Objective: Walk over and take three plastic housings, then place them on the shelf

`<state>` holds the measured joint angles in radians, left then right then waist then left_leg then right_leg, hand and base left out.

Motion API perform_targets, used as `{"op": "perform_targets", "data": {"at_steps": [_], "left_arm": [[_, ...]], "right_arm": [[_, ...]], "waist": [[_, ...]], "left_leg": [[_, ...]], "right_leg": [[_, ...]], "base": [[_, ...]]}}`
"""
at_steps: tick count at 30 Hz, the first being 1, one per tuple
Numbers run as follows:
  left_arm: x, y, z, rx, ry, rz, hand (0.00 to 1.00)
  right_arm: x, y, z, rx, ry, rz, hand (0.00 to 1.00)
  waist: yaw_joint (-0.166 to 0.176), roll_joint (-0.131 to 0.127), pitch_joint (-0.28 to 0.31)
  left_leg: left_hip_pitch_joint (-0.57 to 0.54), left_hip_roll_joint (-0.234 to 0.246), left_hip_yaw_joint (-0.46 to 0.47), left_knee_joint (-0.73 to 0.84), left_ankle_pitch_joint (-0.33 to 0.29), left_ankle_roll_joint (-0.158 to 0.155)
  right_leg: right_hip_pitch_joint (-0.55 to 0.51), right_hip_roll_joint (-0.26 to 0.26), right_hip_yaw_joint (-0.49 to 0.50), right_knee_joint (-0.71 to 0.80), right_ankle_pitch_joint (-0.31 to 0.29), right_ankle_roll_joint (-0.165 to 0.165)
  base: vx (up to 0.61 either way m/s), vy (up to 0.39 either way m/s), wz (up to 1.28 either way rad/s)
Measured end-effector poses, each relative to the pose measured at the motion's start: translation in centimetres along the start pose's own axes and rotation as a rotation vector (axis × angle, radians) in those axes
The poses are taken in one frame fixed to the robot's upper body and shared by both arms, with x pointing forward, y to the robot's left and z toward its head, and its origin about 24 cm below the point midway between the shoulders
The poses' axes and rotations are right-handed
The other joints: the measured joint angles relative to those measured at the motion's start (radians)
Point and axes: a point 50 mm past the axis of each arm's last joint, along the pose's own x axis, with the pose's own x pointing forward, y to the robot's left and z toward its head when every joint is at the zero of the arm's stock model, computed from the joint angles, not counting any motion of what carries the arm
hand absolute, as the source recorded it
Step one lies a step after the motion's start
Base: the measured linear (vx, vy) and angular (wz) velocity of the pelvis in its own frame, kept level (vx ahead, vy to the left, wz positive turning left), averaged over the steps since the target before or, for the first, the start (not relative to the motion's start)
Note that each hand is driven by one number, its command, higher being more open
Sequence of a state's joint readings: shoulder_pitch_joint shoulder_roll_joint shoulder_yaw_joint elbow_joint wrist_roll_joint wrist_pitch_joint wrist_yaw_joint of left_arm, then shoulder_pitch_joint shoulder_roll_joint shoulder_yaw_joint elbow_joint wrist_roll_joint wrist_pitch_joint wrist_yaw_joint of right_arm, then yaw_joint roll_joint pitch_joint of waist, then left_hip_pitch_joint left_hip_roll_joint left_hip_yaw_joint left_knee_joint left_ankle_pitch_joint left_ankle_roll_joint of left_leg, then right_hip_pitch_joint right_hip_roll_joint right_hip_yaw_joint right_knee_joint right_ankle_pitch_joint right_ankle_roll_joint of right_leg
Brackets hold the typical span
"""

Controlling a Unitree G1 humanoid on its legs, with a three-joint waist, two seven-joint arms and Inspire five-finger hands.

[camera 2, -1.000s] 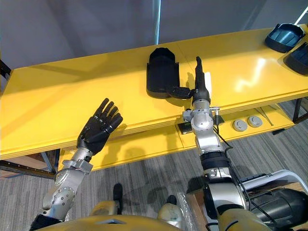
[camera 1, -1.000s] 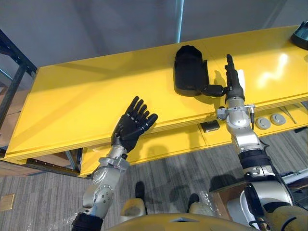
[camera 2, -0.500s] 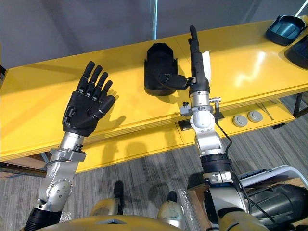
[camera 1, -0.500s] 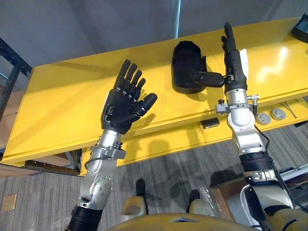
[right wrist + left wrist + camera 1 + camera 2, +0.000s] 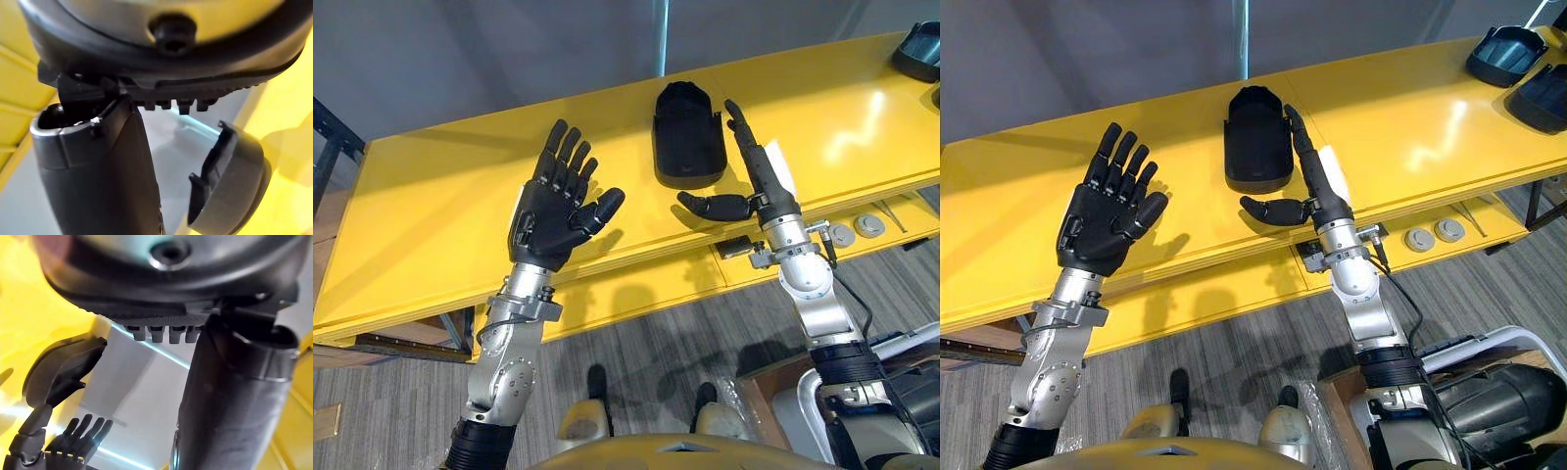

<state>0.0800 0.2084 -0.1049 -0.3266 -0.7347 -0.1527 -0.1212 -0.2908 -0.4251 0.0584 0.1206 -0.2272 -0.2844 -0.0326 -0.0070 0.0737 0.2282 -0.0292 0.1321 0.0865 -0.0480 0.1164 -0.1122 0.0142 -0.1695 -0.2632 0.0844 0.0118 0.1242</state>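
A black plastic housing (image 5: 685, 145) lies flat on the yellow table (image 5: 440, 196), towards its far edge. My right hand (image 5: 762, 184) is open just right of it, fingers straight along its side and the thumb (image 5: 713, 206) stretched out in front of its near end, apart from it. The right wrist view shows the housing (image 5: 230, 181) past that thumb. My left hand (image 5: 553, 211) is open, palm towards me, raised above the table left of the housing and holding nothing. Two more dark housings (image 5: 1498, 54) lie at the table's far right.
Below the table's front edge runs a lower yellow ledge with round sockets (image 5: 857, 230) and a small dark plate (image 5: 734, 247). A dark metal rack (image 5: 328, 147) stands at the left end. Grey carpet lies between me and the table.
My left hand rose from the table's front edge and stays up, fingers spread. My right hand lifted, then came down towards me; its thumb came off the housing's near end.
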Motion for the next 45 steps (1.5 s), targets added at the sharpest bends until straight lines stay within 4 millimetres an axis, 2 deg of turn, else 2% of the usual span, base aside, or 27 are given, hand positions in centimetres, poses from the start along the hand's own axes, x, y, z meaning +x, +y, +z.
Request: {"op": "perform_targets", "data": {"at_steps": [3,8,15,17,20,27,35,41,45], "left_arm": [[0.0,0.1,0.0,0.002,0.004,0.021,1.00],[-0.1,-0.3,-0.6,0.006,0.047,0.000,1.00],[-0.1,-0.4,-0.9,0.007,0.058,0.018,1.00],[0.0,-0.3,-1.0,0.008,0.061,0.020,1.00],[0.5,-0.7,-0.8,0.004,0.046,0.003,1.00],[1.1,-0.8,-0.7,0.005,0.048,-0.012,1.00],[2.4,-1.0,-0.3,0.003,0.028,-0.039,1.00],[2.7,-0.5,-1.6,0.001,0.079,-0.025,1.00],[3.2,-0.8,-1.6,0.000,0.077,-0.045,1.00]], "right_arm": [[-0.1,0.0,-0.4,-0.054,0.033,-0.005,1.00],[-0.5,-0.4,-1.4,-0.080,0.116,-0.114,1.00],[-1.0,-0.2,-3.8,-0.179,0.250,-0.236,1.00],[-0.6,-0.1,-4.0,-0.174,0.264,-0.265,1.00],[1.0,-0.6,-3.7,-0.169,0.250,-0.318,1.00],[3.2,-1.5,-3.0,-0.097,0.229,-0.375,1.00],[5.2,-2.8,-1.9,-0.029,0.185,-0.437,1.00],[6.2,-3.5,-0.9,-0.027,0.150,-0.494,1.00],[6.9,-4.0,-0.2,-0.016,0.124,-0.509,1.00]], "waist": [[0.000,-0.003,0.002],[0.000,-0.007,0.004],[0.003,-0.010,0.007],[0.002,-0.010,0.011],[0.004,-0.005,0.028],[0.006,0.004,0.068],[0.007,0.016,0.112],[0.013,0.027,0.126],[0.022,0.029,0.129]], "left_leg": [[-0.006,0.000,0.001,0.012,-0.008,-0.001],[-0.023,0.000,0.001,0.020,-0.010,-0.001],[-0.033,-0.001,0.001,0.039,-0.012,0.000],[-0.035,-0.001,0.001,0.045,-0.014,-0.001],[-0.059,0.001,-0.002,0.059,-0.014,-0.004],[-0.090,0.000,-0.015,0.079,-0.009,-0.002],[-0.122,0.001,-0.029,0.077,0.009,0.004],[-0.141,0.001,-0.028,0.076,0.016,0.006],[-0.157,0.002,-0.022,0.079,0.016,0.005]], "right_leg": [[0.000,0.000,0.002,0.000,0.000,0.000],[-0.014,-0.001,0.007,0.001,0.000,0.000],[-0.016,-0.001,0.009,0.002,0.000,0.000],[-0.017,-0.001,0.010,0.005,0.000,-0.001],[-0.048,-0.001,0.014,0.030,-0.004,-0.007],[-0.075,-0.004,0.007,0.055,-0.007,-0.010],[-0.110,-0.005,0.000,0.078,-0.009,-0.014],[-0.137,-0.007,0.003,0.094,-0.012,-0.018],[-0.163,-0.007,0.013,0.107,-0.015,-0.022]], "base": [[0.00,0.000,0.00],[0.00,0.001,-0.01],[0.00,0.000,0.00],[-0.02,0.003,-0.01],[-0.07,0.005,0.00],[-0.05,0.005,0.03],[-0.04,0.002,0.05],[-0.01,0.001,0.00],[-0.01,0.002,-0.05]]}}
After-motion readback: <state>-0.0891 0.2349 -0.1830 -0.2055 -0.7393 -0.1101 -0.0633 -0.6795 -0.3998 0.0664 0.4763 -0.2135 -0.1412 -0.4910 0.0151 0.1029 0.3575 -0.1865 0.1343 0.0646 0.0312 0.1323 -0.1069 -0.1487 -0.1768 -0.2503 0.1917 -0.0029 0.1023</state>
